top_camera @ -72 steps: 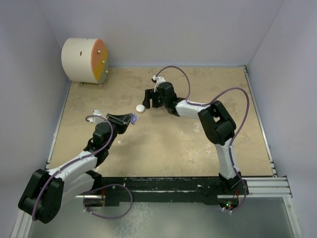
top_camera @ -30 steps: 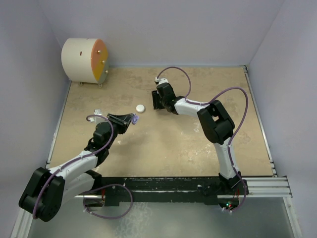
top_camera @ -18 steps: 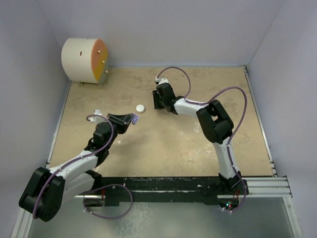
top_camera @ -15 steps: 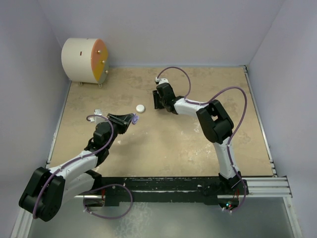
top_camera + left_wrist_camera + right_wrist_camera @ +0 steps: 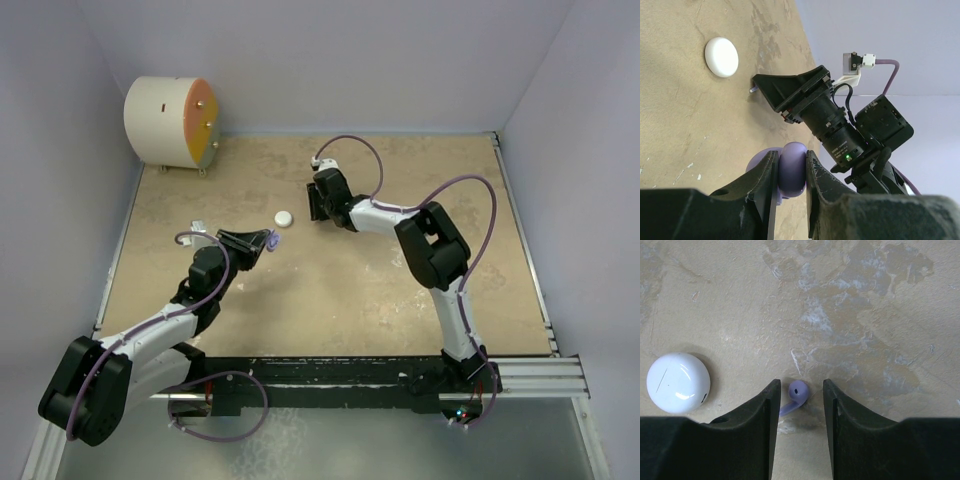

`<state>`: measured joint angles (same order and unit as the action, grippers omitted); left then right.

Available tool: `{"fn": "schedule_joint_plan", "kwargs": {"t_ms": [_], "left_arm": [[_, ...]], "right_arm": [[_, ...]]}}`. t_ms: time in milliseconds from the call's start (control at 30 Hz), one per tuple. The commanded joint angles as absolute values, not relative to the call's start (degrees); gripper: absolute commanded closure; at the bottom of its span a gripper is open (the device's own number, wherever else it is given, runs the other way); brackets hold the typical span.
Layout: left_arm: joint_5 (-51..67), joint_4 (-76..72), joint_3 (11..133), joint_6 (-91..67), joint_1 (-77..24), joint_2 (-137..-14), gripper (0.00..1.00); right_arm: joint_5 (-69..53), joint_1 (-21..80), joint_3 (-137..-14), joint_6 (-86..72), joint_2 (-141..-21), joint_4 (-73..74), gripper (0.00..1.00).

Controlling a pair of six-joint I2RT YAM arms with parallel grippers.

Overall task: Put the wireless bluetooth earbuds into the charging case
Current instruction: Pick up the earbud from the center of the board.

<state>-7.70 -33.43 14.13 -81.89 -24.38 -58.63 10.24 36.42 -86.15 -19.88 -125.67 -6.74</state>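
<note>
**Table with two cases, one loose earbud, two hands**

Surroundings: a sand-coloured table [image 5: 330,290] enclosed by pale walls. A cream drum [image 5: 165,122] with an orange end face lies on its side in the far left corner, well apart from everything else. A white charging case [image 5: 284,217], round and shut, rests on the table between the two hands. Nothing lies between the right hand and the earbud.

Left hand [image 5: 262,242]: narrow, its fingers [image 5: 762,185] clamped on a lilac charging case [image 5: 792,167] held off the table, near and left of the white case.

Right hand [image 5: 316,205]: lowered to the table just right of the white case and partly open. Its fingers [image 5: 765,415] straddle a lilac earbud [image 5: 798,391] with a gap showing on either side, so it touches neither. The earbud lies on the table with its stem pointing toward the left finger.

Views: the top camera does not resolve the earbud, as the right hand covers that spot. The right wrist camera shows it plainly, with the white case to its left. The left wrist camera shows the grip on the lilac case, and beyond it the right hand low over the table with a lilac speck at its tip.
</note>
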Motion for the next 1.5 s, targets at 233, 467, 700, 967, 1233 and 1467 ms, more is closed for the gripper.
{"fn": "schedule_joint_plan", "kwargs": {"t_ms": [233,467,700,967,1233,1467], "left_arm": [[-7.38,-37.62,13.16,-82.45,-23.95,-58.08,1.00],[-7.29,-37.86,12.77,-82.62,-23.91,-57.71,1.00],[-7.12,-38.16,12.53,-82.82,-23.91,-57.88,1.00],[-7.02,-38.38,12.21,-82.97,-23.83,-57.42,1.00],[-6.94,-38.26,12.01,-83.10,-23.56,-57.06,1.00],[-6.86,-38.22,12.08,-83.11,-23.51,-57.17,1.00]], "right_arm": [[14.38,38.01,-87.35,-19.69,-127.66,-4.01,0.60],[15.97,38.49,-86.96,-19.86,-127.79,-2.84,0.63],[17.32,39.60,-86.56,-19.93,-127.83,-1.80,0.64],[18.38,40.42,-87.54,-20.15,-129.23,0.03,0.66],[18.35,40.44,-87.52,-20.83,-129.55,0.57,0.72],[17.93,40.50,-87.07,-20.70,-129.39,0.08,0.83]]}}
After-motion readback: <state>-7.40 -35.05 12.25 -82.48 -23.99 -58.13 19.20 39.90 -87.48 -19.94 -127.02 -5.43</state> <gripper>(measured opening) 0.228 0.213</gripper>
